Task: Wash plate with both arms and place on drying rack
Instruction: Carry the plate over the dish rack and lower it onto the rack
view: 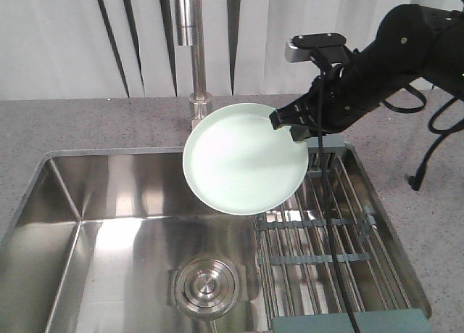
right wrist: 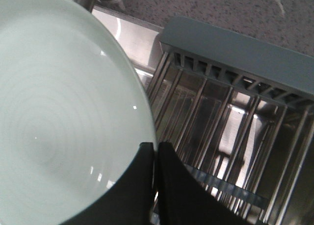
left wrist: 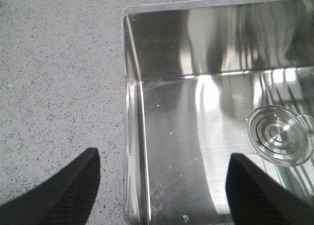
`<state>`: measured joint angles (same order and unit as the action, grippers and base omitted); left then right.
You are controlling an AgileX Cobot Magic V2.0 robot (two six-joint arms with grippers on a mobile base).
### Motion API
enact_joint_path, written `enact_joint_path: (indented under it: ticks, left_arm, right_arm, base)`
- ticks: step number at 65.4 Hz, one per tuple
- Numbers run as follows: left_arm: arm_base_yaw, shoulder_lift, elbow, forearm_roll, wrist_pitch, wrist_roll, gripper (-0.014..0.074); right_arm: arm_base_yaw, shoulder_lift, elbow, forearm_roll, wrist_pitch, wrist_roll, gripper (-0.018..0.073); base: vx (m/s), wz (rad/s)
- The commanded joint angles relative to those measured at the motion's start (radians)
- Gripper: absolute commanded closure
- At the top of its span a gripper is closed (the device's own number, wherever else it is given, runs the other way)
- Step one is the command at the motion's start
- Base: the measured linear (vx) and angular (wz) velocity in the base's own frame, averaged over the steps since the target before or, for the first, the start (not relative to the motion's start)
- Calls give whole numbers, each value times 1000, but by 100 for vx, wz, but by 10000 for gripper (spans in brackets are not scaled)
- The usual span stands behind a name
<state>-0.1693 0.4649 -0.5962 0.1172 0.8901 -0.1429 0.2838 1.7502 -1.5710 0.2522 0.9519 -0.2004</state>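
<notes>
A pale mint-green plate (view: 243, 159) hangs tilted over the sink, just below the tap, held by its right rim. My right gripper (view: 288, 128) is shut on that rim, its black arm (view: 391, 50) reaching in from the upper right. In the right wrist view the plate (right wrist: 59, 112) fills the left side and the two fingers (right wrist: 156, 151) pinch its edge. Under and to the right lies the drying rack (view: 326, 231) of steel rods with grey-blue bars, also seen as the rack (right wrist: 230, 112). My left gripper (left wrist: 162, 173) is open over the sink's left wall, holding nothing.
The steel sink basin (view: 109, 239) has a round drain (view: 205, 288) in its floor, also the drain (left wrist: 279, 135). A chrome tap column (view: 194, 50) rises behind the plate. Speckled grey counter (left wrist: 54, 78) surrounds the sink. A black cable (view: 333, 224) hangs across the rack.
</notes>
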Motion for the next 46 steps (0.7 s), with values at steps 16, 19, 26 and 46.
enact_joint_path:
  ticks: [16,19,26,46]
  left_arm:
    - [-7,7,-24,5,-57,-4,95]
    - [-7,7,-24,5,-57,-4,95]
    - [-7,7,-24,5,-57,-4,95]
    - [-7,7,-24,5,-57,-4,95]
  right_arm:
    - [-59,-197,153,-37,-43,12,561]
    - [-68,-208,177,-55,-42,20,561]
    - [-83,-226,222,-105,-39,50,561]
    - [-137,-228,317,-231,-54,98,561]
  base:
    - [0,0]
    - [0,0]
    - [0,0]
    - [0,0]
